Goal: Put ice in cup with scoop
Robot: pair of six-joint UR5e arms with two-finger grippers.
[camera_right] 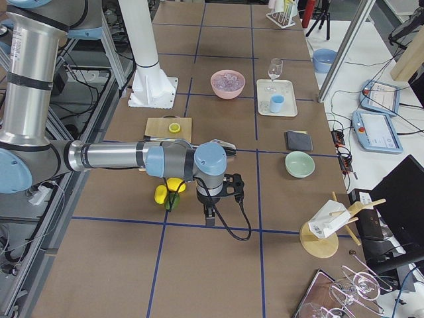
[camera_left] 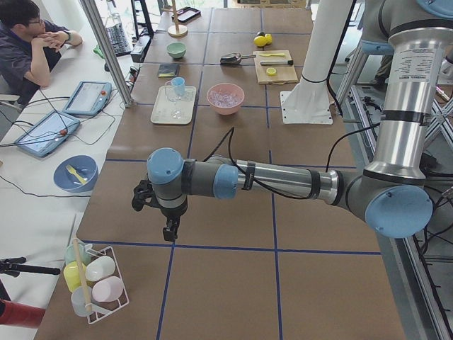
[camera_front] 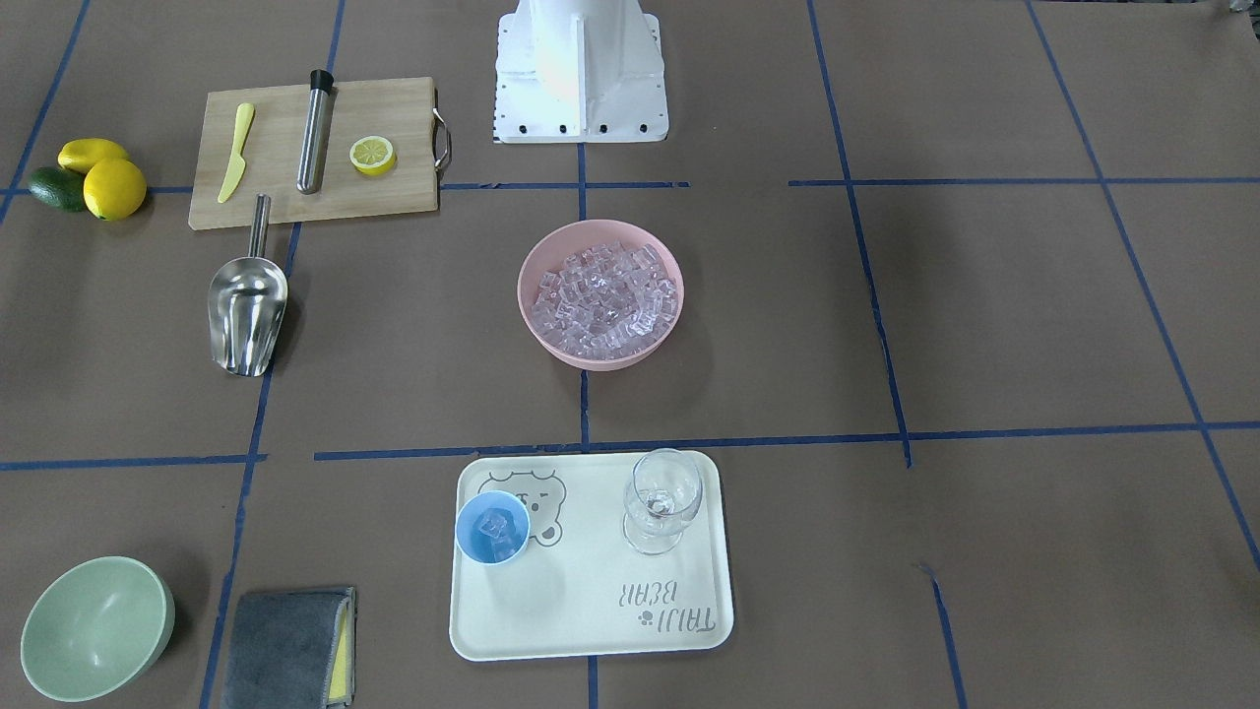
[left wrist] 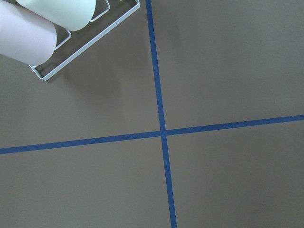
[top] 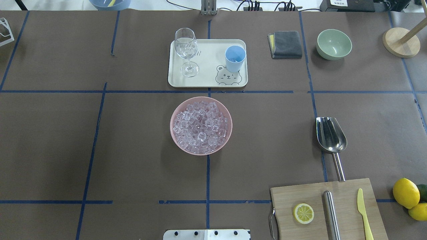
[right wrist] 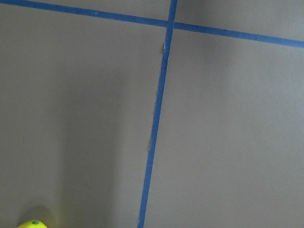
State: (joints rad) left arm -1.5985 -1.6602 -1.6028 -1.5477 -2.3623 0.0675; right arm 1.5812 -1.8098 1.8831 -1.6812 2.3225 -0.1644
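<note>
The ice (top: 201,125) fills a pink bowl (camera_front: 532,281) at the table's middle. The light-blue cup (top: 235,58) stands on a cream tray (top: 206,80) and holds a few ice pieces (camera_front: 492,530). The steel scoop (top: 330,136) lies on the table on the robot's right, its handle toward the cutting board. My left gripper (camera_left: 170,232) hangs over the table's far left end and my right gripper (camera_right: 210,216) over the far right end, both far from these things. They show only in the side views, so I cannot tell whether they are open or shut.
A wine glass (top: 186,50) shares the tray. A cutting board (top: 328,210) carries a steel cylinder, a lemon half and a yellow knife. Lemons (top: 405,193), a green bowl (top: 333,44) and a grey cloth (top: 285,44) lie on the right. A cup rack (camera_left: 95,283) stands at the left end.
</note>
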